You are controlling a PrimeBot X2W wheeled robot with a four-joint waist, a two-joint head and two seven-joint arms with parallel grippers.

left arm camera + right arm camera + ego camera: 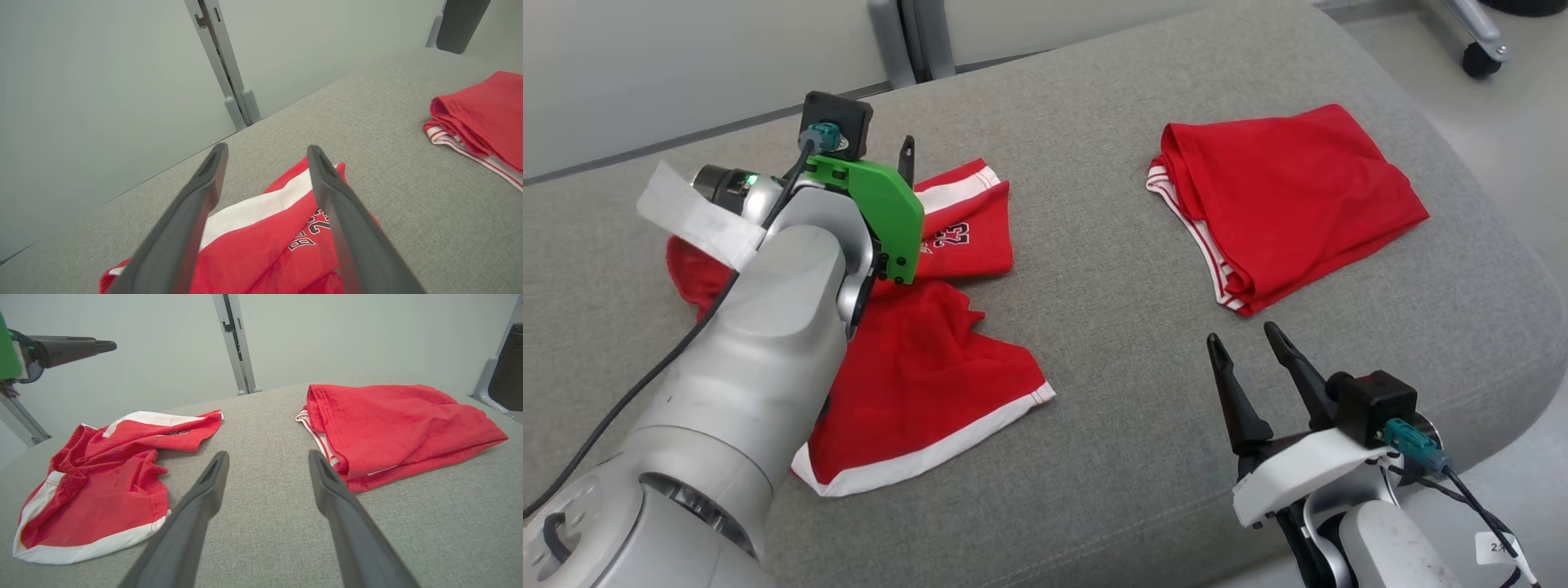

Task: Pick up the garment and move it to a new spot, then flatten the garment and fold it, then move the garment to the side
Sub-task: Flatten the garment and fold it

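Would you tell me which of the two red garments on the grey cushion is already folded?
The red garment with thin white stripes on the robot's right, a tidy rectangle; the red number-23 shorts with broad white hems lie rumpled.

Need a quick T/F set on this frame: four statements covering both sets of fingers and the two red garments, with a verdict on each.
1. The left fingers are shut on the crumpled shorts. False: they stand open above the shorts, gripping nothing.
2. The folded garment lies apart from the crumpled shorts, towards the robot's right. True.
3. The right fingers are open and hold nothing, over bare grey cushion. True.
4. The crumpled shorts are plain red. False: they have white trim and a printed 23.
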